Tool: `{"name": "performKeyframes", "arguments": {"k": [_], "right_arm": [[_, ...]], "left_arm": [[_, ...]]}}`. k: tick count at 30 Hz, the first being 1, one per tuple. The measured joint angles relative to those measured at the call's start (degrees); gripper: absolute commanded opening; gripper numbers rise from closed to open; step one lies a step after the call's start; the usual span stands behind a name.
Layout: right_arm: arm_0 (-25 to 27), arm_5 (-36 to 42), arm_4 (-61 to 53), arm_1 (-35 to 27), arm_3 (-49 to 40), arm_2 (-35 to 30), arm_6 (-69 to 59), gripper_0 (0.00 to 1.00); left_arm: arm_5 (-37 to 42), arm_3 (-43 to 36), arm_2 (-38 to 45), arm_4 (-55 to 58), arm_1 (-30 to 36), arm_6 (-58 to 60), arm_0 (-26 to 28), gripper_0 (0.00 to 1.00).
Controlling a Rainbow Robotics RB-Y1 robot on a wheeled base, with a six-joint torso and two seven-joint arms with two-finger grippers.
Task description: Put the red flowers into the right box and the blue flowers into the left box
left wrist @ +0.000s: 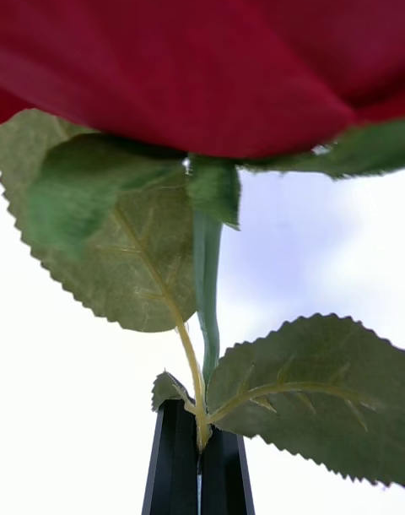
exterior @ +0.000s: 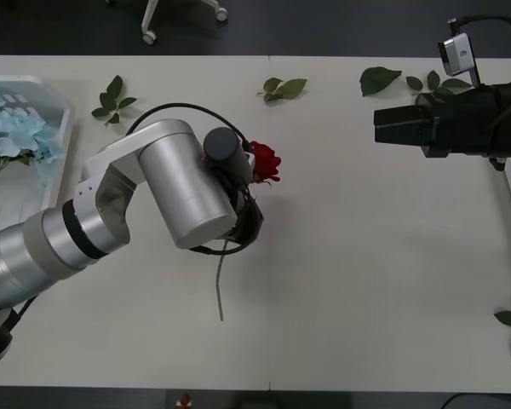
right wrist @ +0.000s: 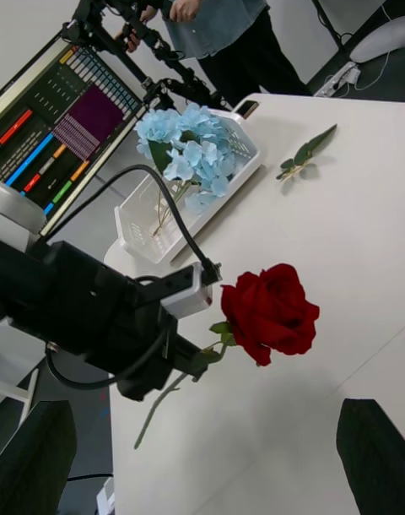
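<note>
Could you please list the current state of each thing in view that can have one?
Deep-red artificial rose: lifted off the table, stem clamped in the left tool.
Pale sky-blue hydrangea heads: lying in the left box.
Translucent white ribbed left box: upright at the table's left end, holding blue flowers.
Left tool: shut on the rose stem, over the table's middle.
Right tool: open, empty, facing the rose from the table's right.

Left arm point(exterior: 166, 183) hides rose point(exterior: 265, 161) stem middle.

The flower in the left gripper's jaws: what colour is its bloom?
Deep red: it's a rose, clearest in the right wrist view, its stem clamped in the left gripper.
</note>
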Motion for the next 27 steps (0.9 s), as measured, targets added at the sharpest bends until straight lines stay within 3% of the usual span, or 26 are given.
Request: {"name": "performKeyframes", "arguments": {"k": [7,13,19,27], "right_arm": [[0.5,1.6,0.0,0.0,0.0,0.0,0.0,0.9],[4.4,1.6,0.0,0.0,-1.1,0.0,0.0,0.9],[8.2,1.5,0.0,0.0,-3.3,0.0,0.0,0.9],[17.6,0.4,0.0,2.4,-8.8,-7.2,0.0,0.89]], "left_arm": [[0.1,-2.2,17.9,13.4,-0.2,-18.6,5.4,0.0],[4.6,-1.9,30.6,22.9,-1.4,-28.8,6.8,0.0],[6.9,5.1,42.7,39.0,-4.9,-43.0,6.8,0.0],[6.0,14.9,45.8,50.5,-5.4,-55.6,4.5,0.0]]}}
